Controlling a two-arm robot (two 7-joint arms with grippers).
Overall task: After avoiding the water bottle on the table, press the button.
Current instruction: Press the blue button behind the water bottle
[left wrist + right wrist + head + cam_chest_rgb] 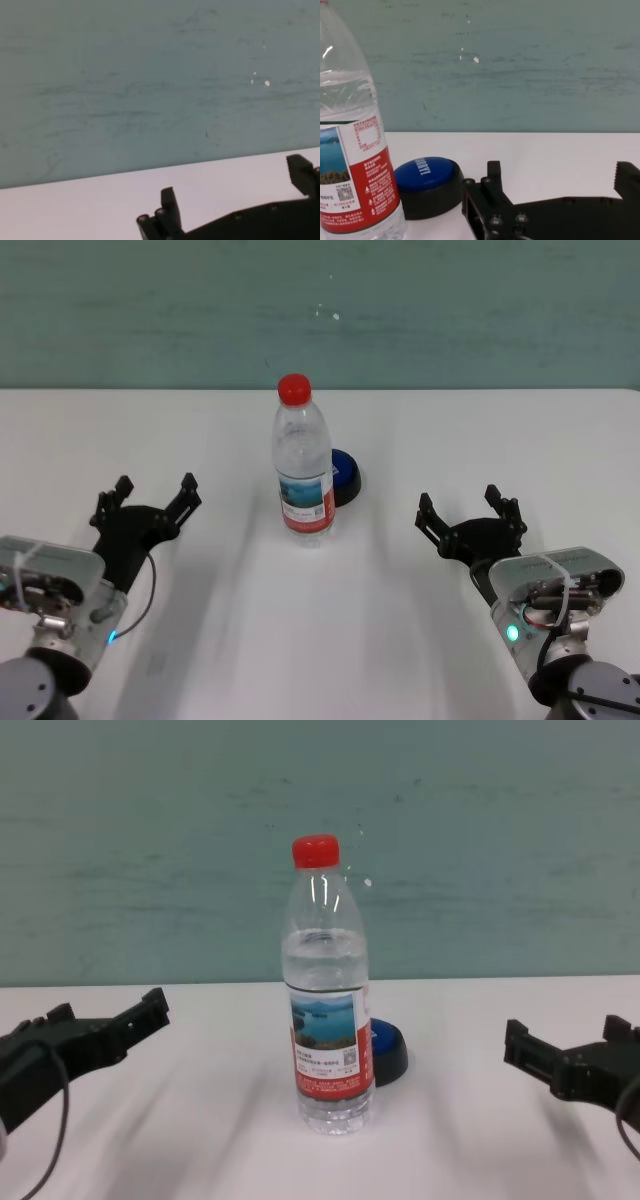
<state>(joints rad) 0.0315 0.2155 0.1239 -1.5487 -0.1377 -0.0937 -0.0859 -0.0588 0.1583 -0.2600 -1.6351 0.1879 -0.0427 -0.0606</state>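
The water bottle stood upright near the middle of the white worktop, a tall clear plastic thing with a red screw cap and a label showing a lake photo above a red band. Water filled it most of the way up. Tucked just behind it and a little toward the robot's right sat the button, a low blue dome on a wider black base; from the head view the bottle hid part of it, and from the chest view only a sliver of its blue top and black rim peeked out past the bottle's label. Whether the two actually touched I could not tell, but they were very close. The left end effector hovered low over the worktop on the robot's left, well apart from the bottle, its black fingers spread wide with nothing between them. The right end effector sat on the opposite side, also well clear of the bottle and the button, its fingers likewise spread wide and empty. Through the right wrist view the bottle loomed close at one side with the button beside its base, white lettering visible on the blue dome. A dull green wall ran behind the far edge of the worktop, scuffed and flecked with a few pale spots.
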